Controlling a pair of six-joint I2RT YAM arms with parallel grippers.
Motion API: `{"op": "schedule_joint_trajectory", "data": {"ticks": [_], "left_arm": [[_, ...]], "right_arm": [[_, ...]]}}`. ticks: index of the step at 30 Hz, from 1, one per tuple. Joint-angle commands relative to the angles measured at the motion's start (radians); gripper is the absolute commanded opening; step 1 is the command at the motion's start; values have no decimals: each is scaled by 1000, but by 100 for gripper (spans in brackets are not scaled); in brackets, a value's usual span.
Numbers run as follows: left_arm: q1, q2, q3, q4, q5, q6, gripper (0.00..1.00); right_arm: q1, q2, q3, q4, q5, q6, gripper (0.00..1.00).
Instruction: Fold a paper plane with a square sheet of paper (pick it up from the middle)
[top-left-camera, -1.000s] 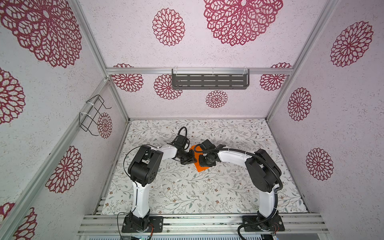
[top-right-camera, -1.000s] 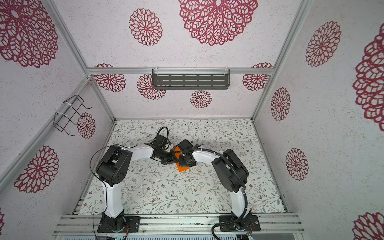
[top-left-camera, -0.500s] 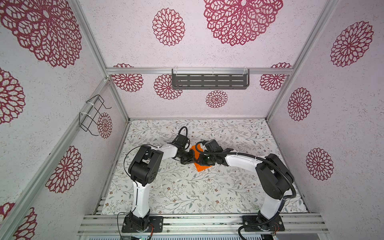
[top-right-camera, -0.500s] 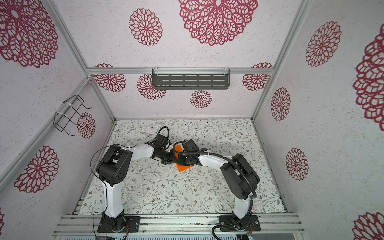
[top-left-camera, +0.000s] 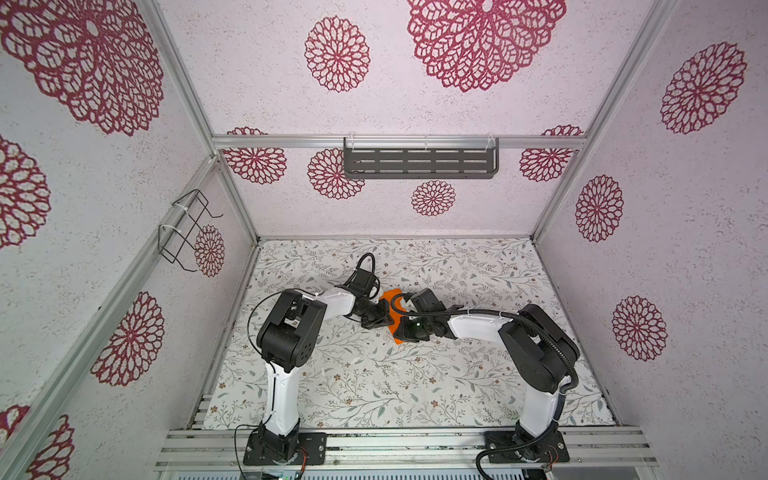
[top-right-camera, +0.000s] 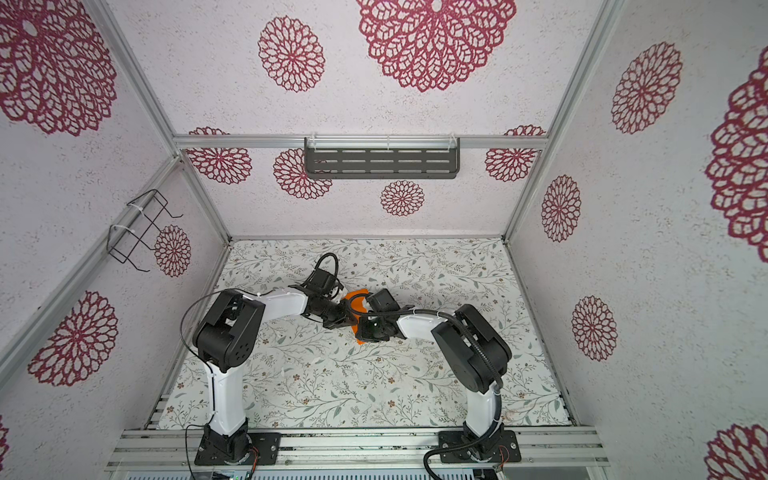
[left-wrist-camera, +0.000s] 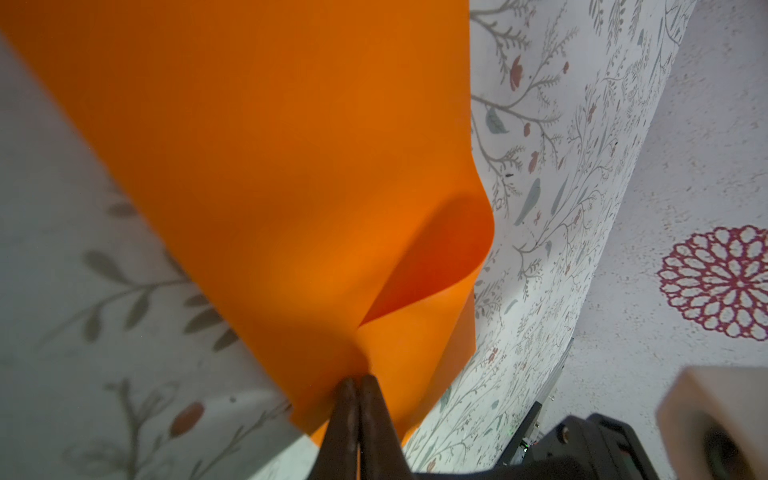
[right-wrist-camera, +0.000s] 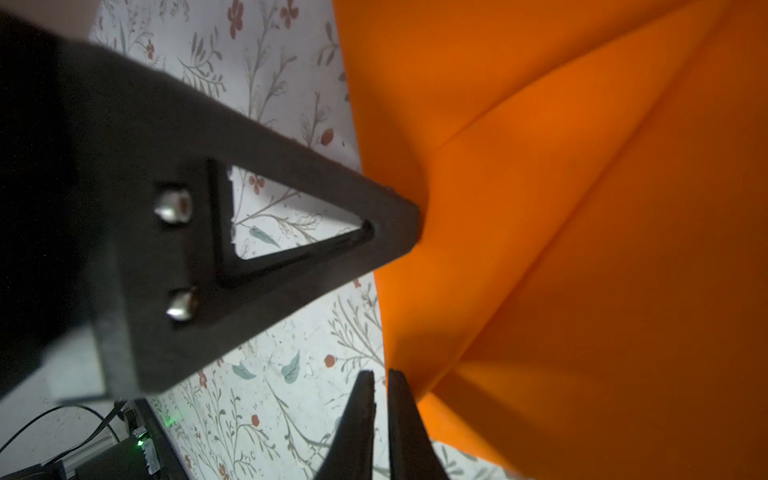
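The orange square sheet of paper (top-left-camera: 388, 297) (top-right-camera: 355, 296) lies bent between both grippers on the middle of the floral mat. My left gripper (left-wrist-camera: 358, 380) (top-left-camera: 390, 322) is shut on the sheet's edge, and the paper (left-wrist-camera: 270, 166) curls away from it in a soft fold. My right gripper (right-wrist-camera: 380, 374) (top-left-camera: 398, 332) has its jaws almost together with only a slit; the creased paper (right-wrist-camera: 582, 249) lies beside one finger, and I see none in the slit. The left gripper's black triangular finger (right-wrist-camera: 291, 162) touches the sheet's edge. No paper plane is in view.
The floral mat (top-left-camera: 374, 382) covers the floor inside patterned walls. A grey slotted shelf (top-left-camera: 419, 163) hangs on the back wall and a wire basket (top-left-camera: 187, 230) on the left wall. Aluminium rails (top-left-camera: 395, 440) with both arm bases run along the front.
The right arm has stretched out, bringing its gripper to the sheet's near edge while its jaws closed. The left gripper has kept its hold in place.
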Motion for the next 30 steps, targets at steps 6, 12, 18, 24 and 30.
{"op": "schedule_joint_trajectory", "data": {"ticks": [6,12,18,24,30], "left_arm": [[-6,71,-33,-110,-86,13,7],[-7,71,-33,-113,-86,14,7],[-7,71,-33,-114,-88,14,7],[-7,71,-33,-122,-92,18,6],[-6,72,-31,-125,-96,17,5]], "right_arm": [[-6,25,5,-13,8,8,13],[-8,-39,1,18,-4,2,13],[-36,-29,-7,66,-23,8,13],[-73,28,6,106,-60,-1,13],[-95,51,-38,140,-69,6,13]]}}
